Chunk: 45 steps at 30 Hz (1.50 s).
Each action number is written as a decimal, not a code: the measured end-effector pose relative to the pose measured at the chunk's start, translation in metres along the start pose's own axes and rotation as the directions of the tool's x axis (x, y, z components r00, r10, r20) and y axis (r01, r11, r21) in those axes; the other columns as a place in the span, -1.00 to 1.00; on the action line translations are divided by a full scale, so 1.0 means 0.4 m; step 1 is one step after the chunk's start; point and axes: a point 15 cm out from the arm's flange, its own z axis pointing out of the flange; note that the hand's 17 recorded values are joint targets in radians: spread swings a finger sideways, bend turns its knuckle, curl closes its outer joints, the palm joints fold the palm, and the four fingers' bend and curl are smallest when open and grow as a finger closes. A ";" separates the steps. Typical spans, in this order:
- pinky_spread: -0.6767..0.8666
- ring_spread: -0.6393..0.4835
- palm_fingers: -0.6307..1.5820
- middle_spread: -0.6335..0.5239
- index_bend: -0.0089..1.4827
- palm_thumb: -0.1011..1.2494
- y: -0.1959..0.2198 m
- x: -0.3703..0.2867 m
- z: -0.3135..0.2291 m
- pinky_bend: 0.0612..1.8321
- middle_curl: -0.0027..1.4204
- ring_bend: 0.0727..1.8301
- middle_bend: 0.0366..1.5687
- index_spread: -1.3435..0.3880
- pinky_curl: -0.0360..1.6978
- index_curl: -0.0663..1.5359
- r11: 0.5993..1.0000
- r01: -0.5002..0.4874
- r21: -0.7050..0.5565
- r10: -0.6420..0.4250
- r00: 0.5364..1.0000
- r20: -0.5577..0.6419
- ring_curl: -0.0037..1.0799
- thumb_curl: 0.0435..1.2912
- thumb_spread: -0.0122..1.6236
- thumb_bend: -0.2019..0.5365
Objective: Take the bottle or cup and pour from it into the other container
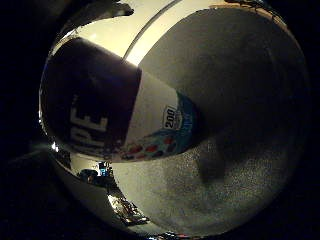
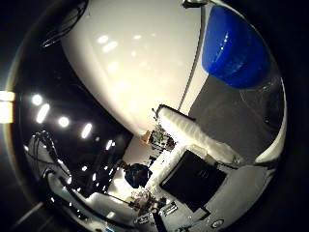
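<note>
1. As the bottle [image 1: 125, 107] is filling much of the little-finger view, it is lying very close to the palm, over the grey bench [image 1: 240, 100].
2. It is showing a dark label, a white body and a blue band [image 2: 234, 46].
3. The hand [image 2: 198, 137] is showing white fingers beside it; I cannot tell if they are clasping it.

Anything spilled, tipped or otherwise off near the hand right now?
Nothing stands out. The labelled bottle fills much of the little-finger-side view, close to the palm, over a grey mat with no visible spill. The blue container looks intact.
</note>
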 end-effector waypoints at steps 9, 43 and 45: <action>-0.53 -0.04 0.62 -0.02 -0.58 0.24 0.002 0.002 0.005 0.36 -0.24 0.20 -0.08 0.29 -0.89 -0.27 1.000 -0.003 -0.003 0.003 1.000 0.001 -0.35 -0.41 0.31 -0.49; -0.35 -0.13 0.64 -0.04 0.56 0.77 0.040 -0.267 0.113 0.60 -0.08 0.59 0.72 0.35 -0.24 0.02 0.930 0.153 -0.334 -0.200 0.973 -0.112 0.07 0.30 -0.32 -0.50; -0.35 -0.13 0.64 -0.04 0.56 0.77 0.053 -0.312 0.123 0.59 -0.09 0.59 0.72 0.35 -0.22 0.01 0.905 0.173 -0.389 -0.243 0.960 -0.138 0.07 0.32 -0.33 -0.50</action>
